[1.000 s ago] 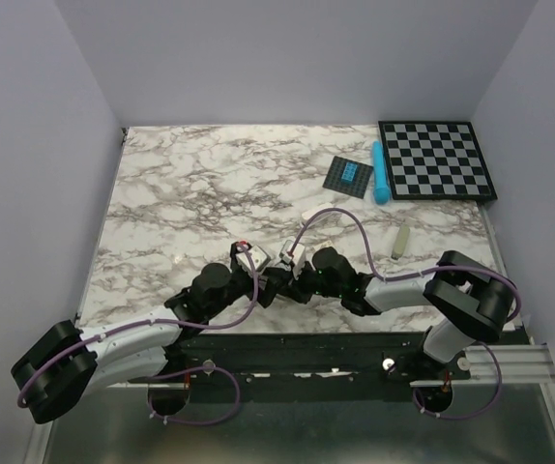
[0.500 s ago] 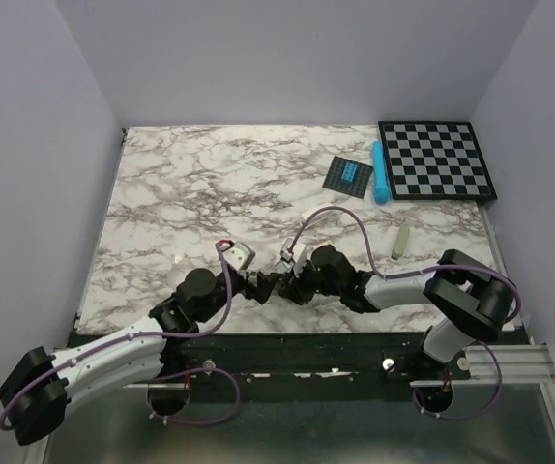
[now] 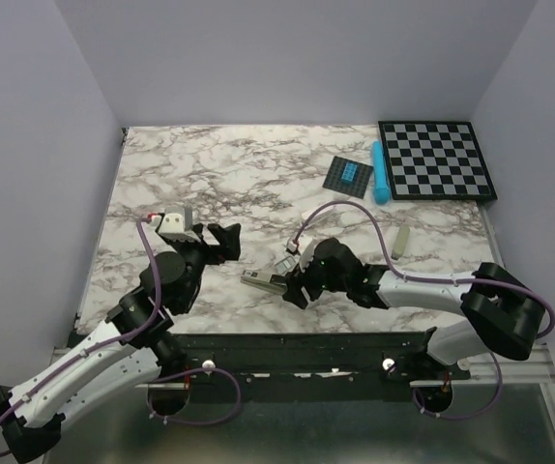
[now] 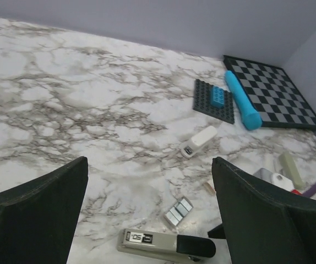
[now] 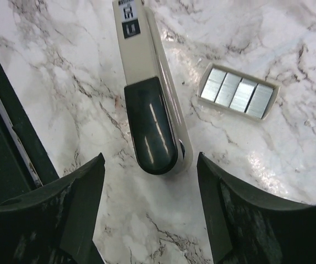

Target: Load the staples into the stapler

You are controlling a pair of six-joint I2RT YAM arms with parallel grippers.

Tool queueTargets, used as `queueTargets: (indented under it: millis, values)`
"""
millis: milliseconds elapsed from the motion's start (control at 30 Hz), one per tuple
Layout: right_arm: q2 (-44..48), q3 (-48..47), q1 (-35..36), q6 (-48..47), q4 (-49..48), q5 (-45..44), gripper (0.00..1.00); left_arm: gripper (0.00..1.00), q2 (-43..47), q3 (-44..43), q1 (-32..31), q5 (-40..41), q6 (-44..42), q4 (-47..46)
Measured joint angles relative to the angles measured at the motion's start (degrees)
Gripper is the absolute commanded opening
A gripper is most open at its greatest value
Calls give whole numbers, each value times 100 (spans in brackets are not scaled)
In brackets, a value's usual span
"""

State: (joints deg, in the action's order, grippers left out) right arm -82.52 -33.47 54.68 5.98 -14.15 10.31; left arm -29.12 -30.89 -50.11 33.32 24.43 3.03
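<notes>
The stapler (image 5: pixel 147 82), a slim, closed one with a pale cream-grey casing and a glossy black cap at one end, lies flat on the white marble-patterned tabletop (image 5: pixel 290 165) near the front edge, roughly midway between the two arms. Just beside it, apart from it, is the small white cardboard tray of staples (image 5: pixel 237 91), holding four silvery strips side by side.

The stapler looks stiff and fairly dense for its size. The shiny cap is likely slippery, so the matte narrow flanks at mid-body look like the safer place to pinch, leaving the top free to swing up. I cannot tell which end hinges. The strips are probably very light and brittle and could snap if squeezed across their length, so a gentle hold on the long sides suits them. The tray may skate on the smooth top.

The right gripper (image 5: pixel 150 159) hangs over the capped end with its fingers spread, one on each side and touching nothing. The left gripper (image 4: pixel 150 165) is raised off to the left, spread wide and empty.

Farther back lie a white oblong block (image 4: pixel 198 141), a beige bar (image 4: pixel 291 168), a dark studded plate carrying a blue brick (image 4: pixel 214 100), a bright blue cylinder (image 4: pixel 243 100) and a black-and-white chequered board (image 4: pixel 273 93).
</notes>
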Motion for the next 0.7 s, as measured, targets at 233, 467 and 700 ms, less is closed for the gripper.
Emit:
queueTargets:
  millis: [233, 467, 700]
  values:
    - [68, -1093, 0, -190, 1537, -103, 74, 99, -553, -667, 778, 203, 142, 1137]
    - [-391, -2094, 2, -509, 2704, -262, 70, 99, -610, -1051, 1244, 184, -138, 1690]
    - [-1099, -2898, 101, -831, 3644, -393, 65, 99, -494, -1366, 1257, 348, -894, 1585]
